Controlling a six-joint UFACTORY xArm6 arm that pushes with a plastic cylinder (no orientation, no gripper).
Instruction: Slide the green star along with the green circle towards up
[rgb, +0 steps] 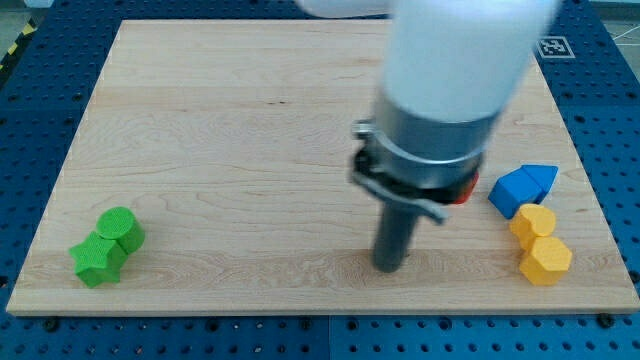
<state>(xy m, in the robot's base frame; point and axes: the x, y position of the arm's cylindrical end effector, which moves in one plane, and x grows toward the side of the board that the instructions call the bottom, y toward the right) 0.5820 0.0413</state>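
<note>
Surface: wooden board (250, 120) is being shown lying on a blue perforated table (30, 130).
Arm: most of the view's upper right is being covered by the blurred white and grey arm (450, 80).
Tip: my tip (388, 268) is being held on bare wood right of centre, near the view's bottom, well apart from the green pair.
Fingers: none are fitted; only a plain rod is being carried.
Green star (96, 260): is being seen at the view's bottom left corner.
Green circle (121, 229): is being seen touching the star's upper right.
Blue blocks (522, 187): are being seen at the view's right edge.
Yellow blocks (540, 243): are being seen just below the blue ones.
Red block (466, 190): is being mostly hidden behind the arm; shape cannot be told.
</note>
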